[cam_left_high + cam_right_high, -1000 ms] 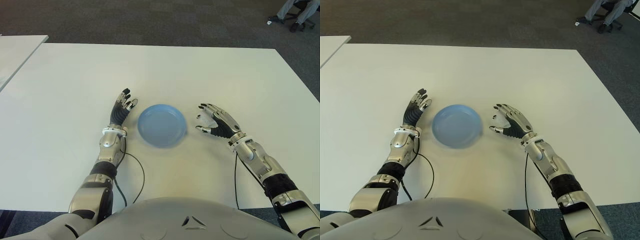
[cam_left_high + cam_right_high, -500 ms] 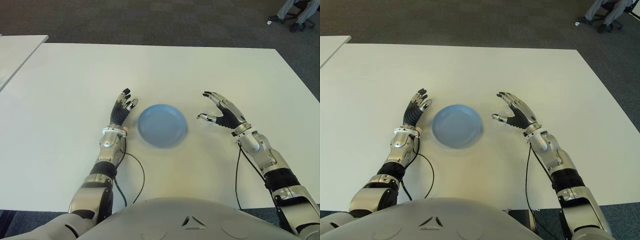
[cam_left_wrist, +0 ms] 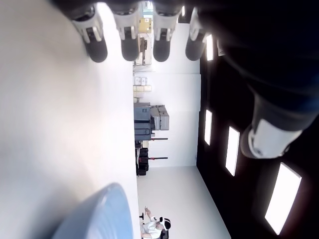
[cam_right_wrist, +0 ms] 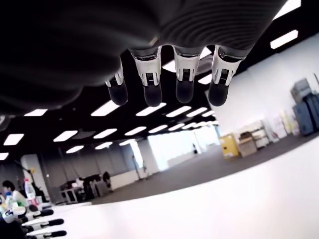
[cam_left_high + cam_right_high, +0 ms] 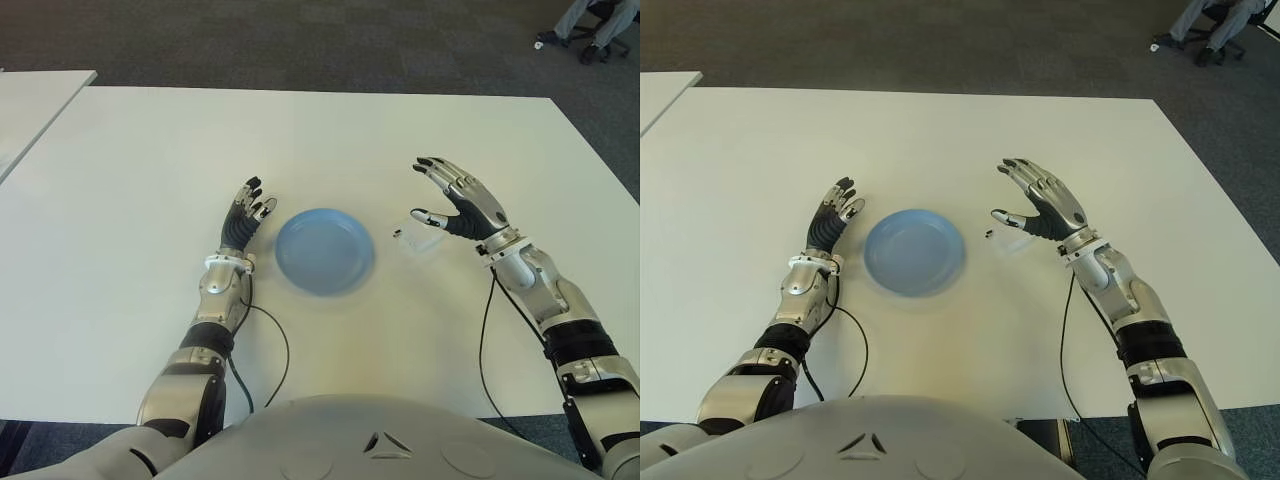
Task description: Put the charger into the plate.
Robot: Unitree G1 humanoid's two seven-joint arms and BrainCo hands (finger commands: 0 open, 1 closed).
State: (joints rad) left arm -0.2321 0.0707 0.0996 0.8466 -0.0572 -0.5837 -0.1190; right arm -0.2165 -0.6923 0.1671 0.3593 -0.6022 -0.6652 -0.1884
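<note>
The blue plate (image 5: 324, 250) lies on the white table (image 5: 300, 140), with nothing in it. A small white charger (image 5: 421, 241) rests flat on the table just right of the plate, a dark tip showing at its plate-side end. My right hand (image 5: 448, 196) hovers open above and slightly right of the charger, fingers spread and holding nothing; the right wrist view shows its fingers (image 4: 149, 74) extended. My left hand (image 5: 248, 212) shows open just left of the plate, whose rim (image 3: 94, 214) appears in the left wrist view.
A second white table (image 5: 40, 100) stands at the far left. At the top right, beyond the table, are a person's legs and a chair (image 5: 590, 25) on dark carpet. Thin black cables (image 5: 270, 350) trail from both forearms over the near table.
My right hand has lifted and drawn back to the right, away from the plate, uncovering the white charger that lay beneath it. The left hand and the plate have not moved.
</note>
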